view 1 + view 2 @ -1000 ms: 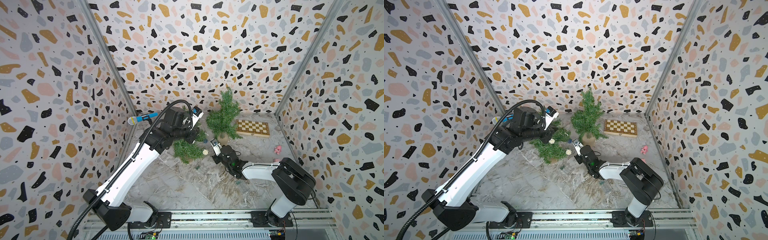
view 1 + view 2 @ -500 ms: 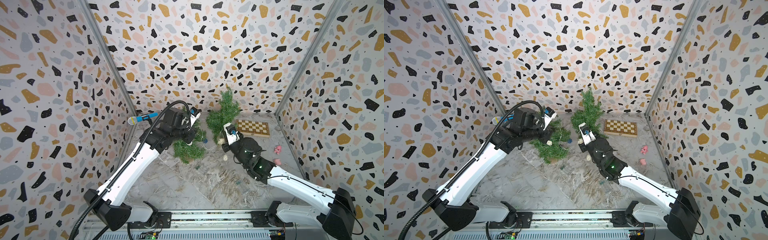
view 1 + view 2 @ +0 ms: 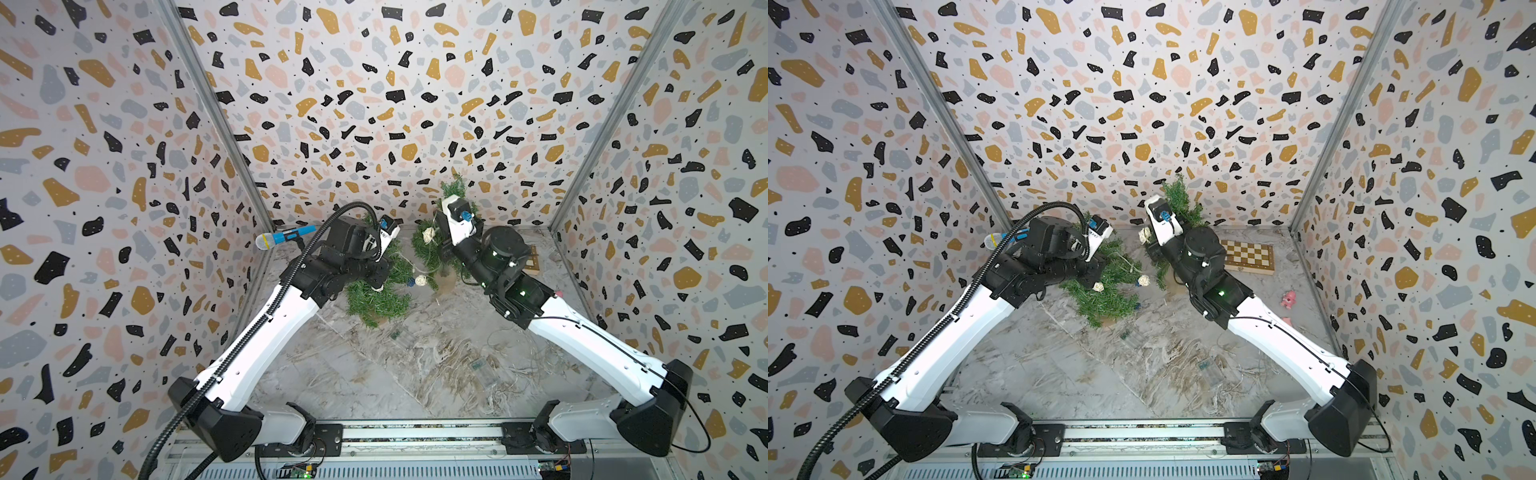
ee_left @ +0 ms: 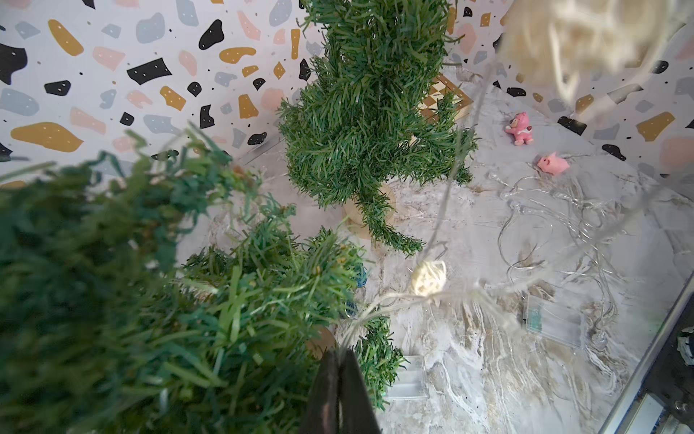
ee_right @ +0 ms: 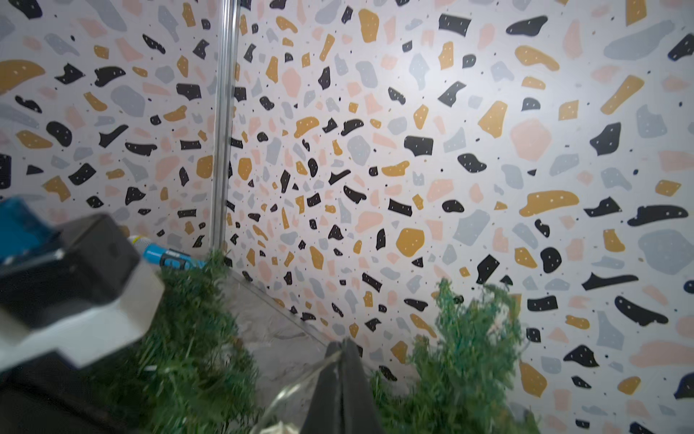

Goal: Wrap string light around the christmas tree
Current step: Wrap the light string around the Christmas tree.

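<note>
Two green christmas trees stand at the back. One (image 3: 376,297) is under my left wrist, and the other (image 3: 1177,195) is half hidden behind my right arm. The string light is a thin clear wire with pale woven balls (image 3: 422,281) (image 3: 1145,235). My left gripper (image 4: 340,355) is shut on the wire beside the near tree (image 4: 112,282). From there the wire runs up past a ball (image 4: 428,276). My right gripper (image 5: 341,345) is shut on the wire, raised between the two trees (image 5: 469,357).
A chessboard (image 3: 1248,255) lies at the back right, with two pink toys (image 4: 520,127) (image 4: 552,163) near it. Loose wire (image 4: 563,210) and clear battery boxes (image 4: 554,319) (image 4: 409,377) lie on the marbled floor. A blue microphone (image 3: 286,237) rests in the back left corner.
My right arm has risen from low on the floor and swung towards the back tree, lifting the wire and a ball with it. The left arm has hardly moved.
</note>
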